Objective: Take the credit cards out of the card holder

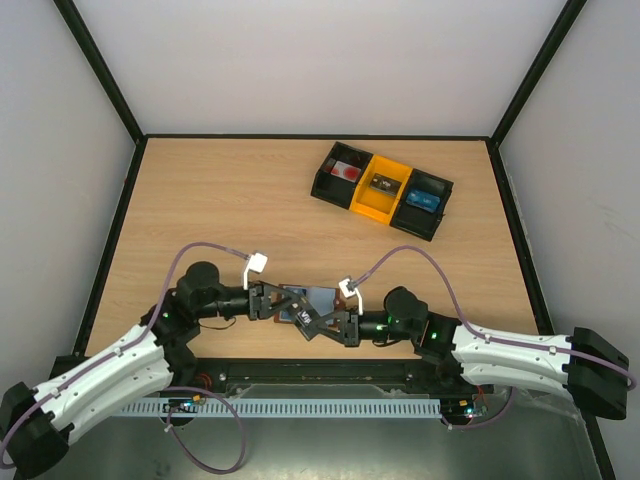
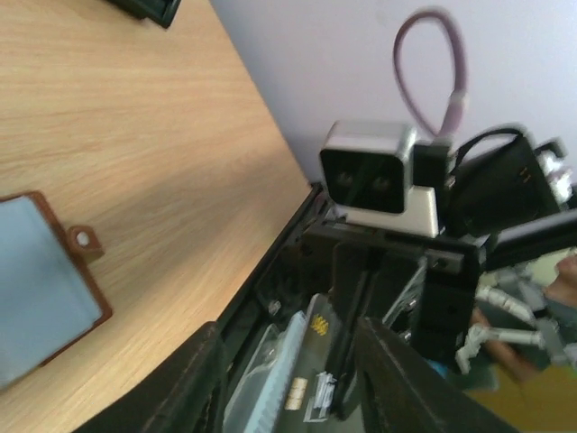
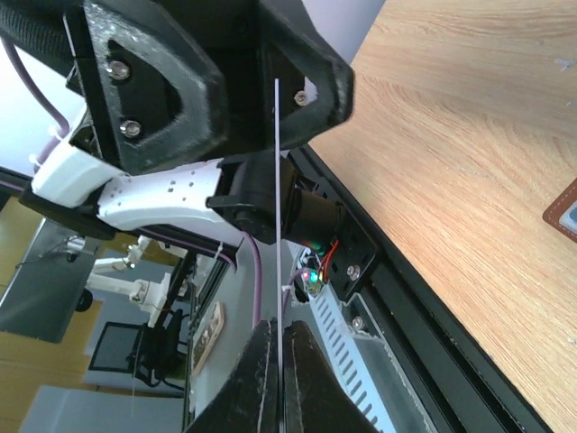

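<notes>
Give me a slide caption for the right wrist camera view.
Right hand pinches a credit card edge-on below the open left hand; wallet corner at right.

the table [image 1: 220,200] is a pale wood-grain top with a dark border running round it. two things lie on it. toward the far right sits a tray [image 1: 372,213] of three bins in a row, black, yellow, black, set askew to the table's edges, its left end farther away than its right. well apart from it, close to the near edge and about mid-width, the card holder [image 1: 312,297] lies opened out flat on the wood, grey-blue inside facing up, a brown rim around it, its small snap tab [image 2: 84,239] sticking out from one edge and resting on the grain.
</notes>
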Controlling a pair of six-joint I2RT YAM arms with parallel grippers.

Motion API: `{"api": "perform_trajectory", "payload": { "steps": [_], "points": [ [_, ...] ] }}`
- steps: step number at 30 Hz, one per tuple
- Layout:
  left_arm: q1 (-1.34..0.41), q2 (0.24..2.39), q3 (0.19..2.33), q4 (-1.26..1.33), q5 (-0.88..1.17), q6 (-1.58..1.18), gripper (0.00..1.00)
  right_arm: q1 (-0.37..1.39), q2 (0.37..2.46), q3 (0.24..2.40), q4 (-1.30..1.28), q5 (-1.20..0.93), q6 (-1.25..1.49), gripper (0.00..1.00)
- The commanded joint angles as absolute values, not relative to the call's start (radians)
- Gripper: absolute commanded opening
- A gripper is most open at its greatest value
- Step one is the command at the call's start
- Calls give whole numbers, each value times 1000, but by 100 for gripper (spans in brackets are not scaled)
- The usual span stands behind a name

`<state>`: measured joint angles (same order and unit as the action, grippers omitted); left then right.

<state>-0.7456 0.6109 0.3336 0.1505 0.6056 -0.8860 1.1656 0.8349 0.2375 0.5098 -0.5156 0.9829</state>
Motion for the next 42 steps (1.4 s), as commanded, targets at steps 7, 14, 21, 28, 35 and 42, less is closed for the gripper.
{"api": "perform_trajectory", "payload": {
  "steps": [7, 14, 21, 28, 35, 42],
  "points": [
    [-741, 657, 370, 126, 707, -823, 3, 1170, 816, 254, 509, -516, 964, 2],
    [-741, 609, 331, 188, 616, -908, 3, 1171, 767, 186, 586, -336, 1065, 34],
    [-739, 594, 241, 345, 409, -1048, 3, 1170, 830, 134, 791, -219, 1196, 49],
    [-739, 605, 176, 526, 318, -1164, 3, 1170, 941, 140, 956, -158, 1282, 45],
    [-739, 582, 162, 513, 219, -1201, 3, 1170, 1101, 189, 1067, -176, 1315, 34],
    [-738, 571, 162, 493, 196, -1201, 3, 1170, 1170, 168, 1182, -136, 1358, 8]
  ]
}}
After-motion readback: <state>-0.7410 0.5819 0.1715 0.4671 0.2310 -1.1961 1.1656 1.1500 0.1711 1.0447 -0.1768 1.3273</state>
